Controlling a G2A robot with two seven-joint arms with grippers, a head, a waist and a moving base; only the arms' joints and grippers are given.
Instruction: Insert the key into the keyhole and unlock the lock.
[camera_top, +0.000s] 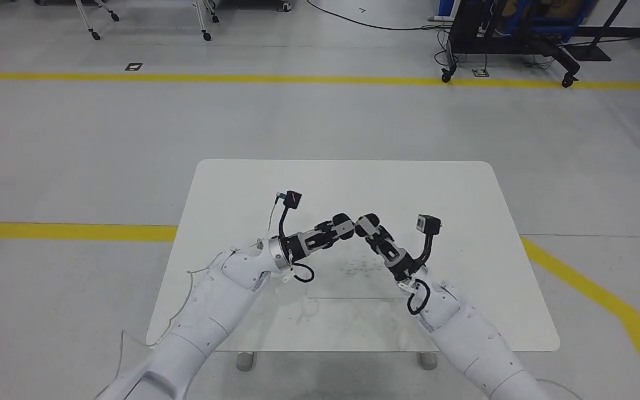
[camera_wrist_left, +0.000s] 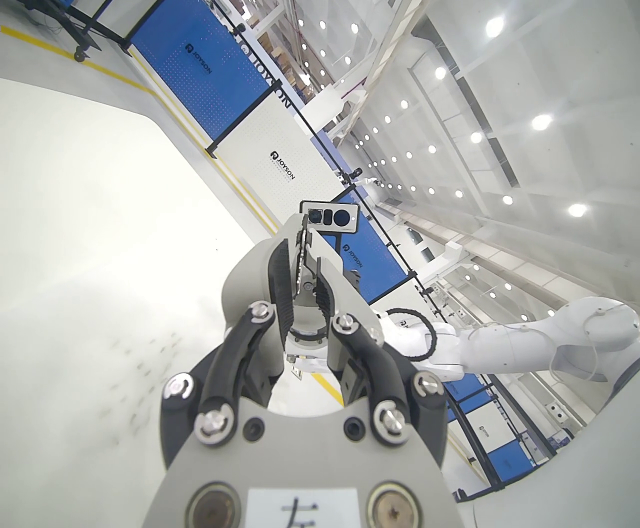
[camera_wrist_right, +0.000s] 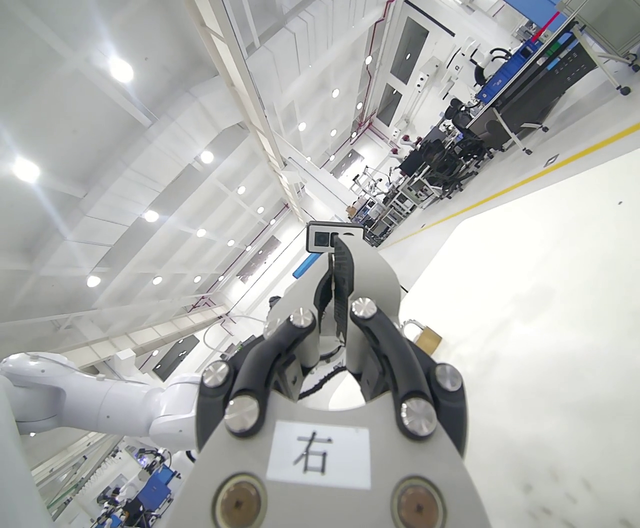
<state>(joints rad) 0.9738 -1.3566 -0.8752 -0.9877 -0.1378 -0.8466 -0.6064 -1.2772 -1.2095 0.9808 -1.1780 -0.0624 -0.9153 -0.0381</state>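
left hand (camera_top: 346, 222) facing right hand (camera_top: 364, 223) | lock (camera_wrist_right: 423, 338) near | table (camera_top: 455, 190) edges far

One padlock (camera_wrist_right: 428, 340), one table (camera_top: 450, 190), one left gripper (camera_wrist_left: 305, 234), one right gripper (camera_wrist_right: 335, 248).

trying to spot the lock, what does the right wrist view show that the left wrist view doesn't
Right wrist view: a brass padlock beside the right tool, and the left arm. Left wrist view: the right arm and blue partition panels. Both: the white table and the opposite wrist's camera.
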